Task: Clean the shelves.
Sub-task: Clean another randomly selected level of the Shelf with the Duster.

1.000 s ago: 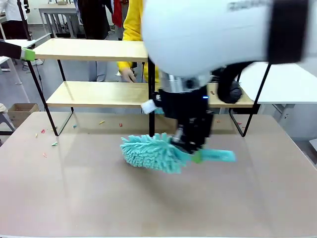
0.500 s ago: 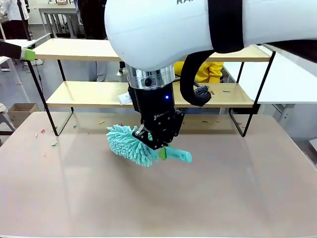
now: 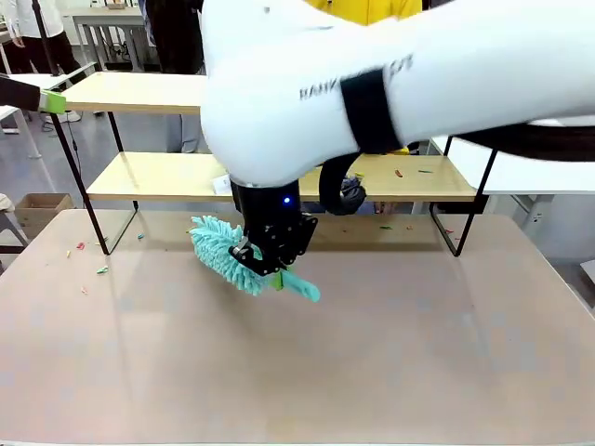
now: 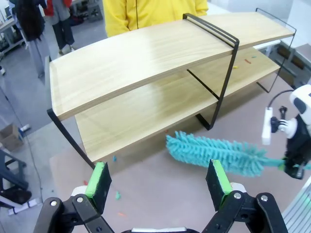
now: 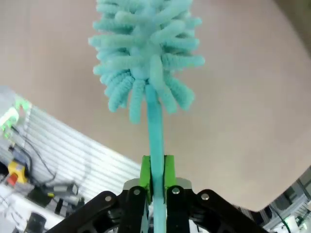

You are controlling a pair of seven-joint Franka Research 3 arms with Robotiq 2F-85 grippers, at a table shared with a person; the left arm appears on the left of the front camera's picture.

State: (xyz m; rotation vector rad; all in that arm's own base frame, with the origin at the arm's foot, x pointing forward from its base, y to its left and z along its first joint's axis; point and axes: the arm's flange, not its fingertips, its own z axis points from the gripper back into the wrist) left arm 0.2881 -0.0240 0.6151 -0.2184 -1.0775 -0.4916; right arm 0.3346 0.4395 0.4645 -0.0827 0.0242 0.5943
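Smooth pale-tan desk (image 3: 390, 372), bare over most of its middle, with small coloured scraps (image 3: 98, 270) strewn near its far left corner. At its far edge, the shelves (image 3: 158, 177): two long light-wood boards on a thin black frame with a black centre post, and a few more scraps on the right half of the lower board. Beyond, grey floor, a cardboard box (image 3: 37, 212) low at the left, a white table (image 3: 544, 153) at the right, and a person (image 4: 150, 14) in a yellow top close behind the shelves.

Right fingers (image 5: 145, 171): clenched on the thin handle of a turquoise chenille duster (image 3: 219, 249), green pads pressed flat to either side, with a short stub of handle poking out behind. Low over the desk, just in front of the lower board, near its middle. Cannot tell whether the fluffy strands brush the desk.

Left fingers (image 4: 98, 180): spread wide, grasping nothing, touching nothing. Poised off the shelves' left end at about the height of the top board.

Duster's long axis: slanted in the front view, with the fluffy head up-left toward the shelves and the handle end down-right toward the robot's side. From the left wrist, running slantwise away from the front of the shelves, head tip near the foot of the centre post.
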